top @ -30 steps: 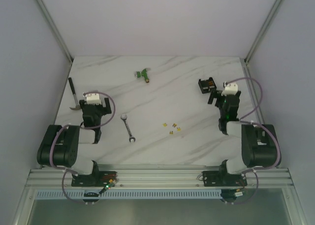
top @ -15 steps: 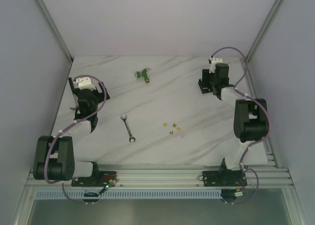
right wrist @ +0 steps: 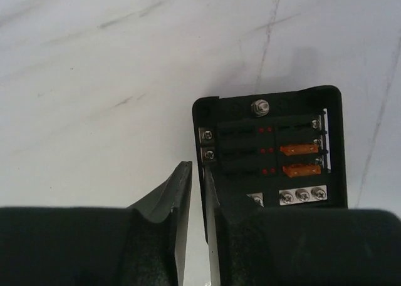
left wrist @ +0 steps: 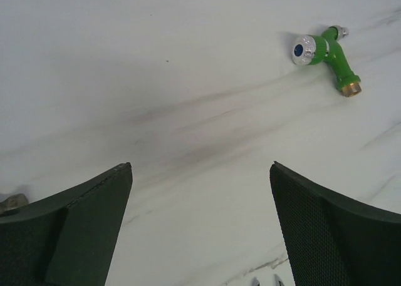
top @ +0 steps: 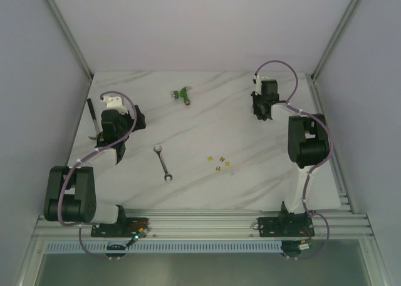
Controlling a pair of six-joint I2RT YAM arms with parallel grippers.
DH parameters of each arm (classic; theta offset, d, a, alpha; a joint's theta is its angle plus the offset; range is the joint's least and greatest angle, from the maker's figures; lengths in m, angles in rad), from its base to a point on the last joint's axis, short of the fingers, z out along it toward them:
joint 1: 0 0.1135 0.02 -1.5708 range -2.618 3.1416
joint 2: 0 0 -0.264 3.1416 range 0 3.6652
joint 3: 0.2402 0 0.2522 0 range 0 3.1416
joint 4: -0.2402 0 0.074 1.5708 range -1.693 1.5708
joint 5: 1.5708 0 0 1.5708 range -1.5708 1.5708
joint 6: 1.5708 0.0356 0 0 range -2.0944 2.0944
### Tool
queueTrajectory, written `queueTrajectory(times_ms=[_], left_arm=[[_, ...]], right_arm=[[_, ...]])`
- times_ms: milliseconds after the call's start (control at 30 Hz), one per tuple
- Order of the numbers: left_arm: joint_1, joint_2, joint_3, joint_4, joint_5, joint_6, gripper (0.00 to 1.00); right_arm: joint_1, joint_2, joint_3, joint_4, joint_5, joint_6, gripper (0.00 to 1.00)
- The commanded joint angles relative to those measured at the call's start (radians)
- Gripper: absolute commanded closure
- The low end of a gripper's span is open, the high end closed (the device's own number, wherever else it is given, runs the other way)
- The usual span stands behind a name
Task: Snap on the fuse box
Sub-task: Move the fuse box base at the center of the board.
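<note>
My right pincer (right wrist: 195, 173) is pinched almost shut, gripping the left edge of the fuse box (right wrist: 269, 151), which lies flat right of the frame's middle. My left pincer (left wrist: 200, 167) hangs wide open.

Soft, even light from above; the white surface (top: 207, 129) shows faint shadows; the right gripper (right wrist: 195, 171) looks blurred.
</note>
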Motion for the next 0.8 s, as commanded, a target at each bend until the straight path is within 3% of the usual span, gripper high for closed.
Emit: queueTrajectory(times_ms=[0,133,500,767], left_arm=[[0.005,0.003,0.030,-0.010,0.059,-0.009,0.00],[0.005,0.039,0.031,-0.007,0.084,-0.012,0.00],[0.005,0.059,0.040,-0.004,0.160,-0.035,0.00],[0.004,0.032,0.015,-0.046,0.178,-0.095,0.00]], right_arm=[[0.022,0.022,0.037,-0.047,0.020,-0.038,0.83],[0.052,0.003,0.026,-0.063,-0.003,-0.088,1.00],[0.265,-0.169,-0.081,-0.132,-0.223,-0.319,1.00],[0.506,-0.180,-0.083,-0.188,-0.245,-0.438,1.00]])
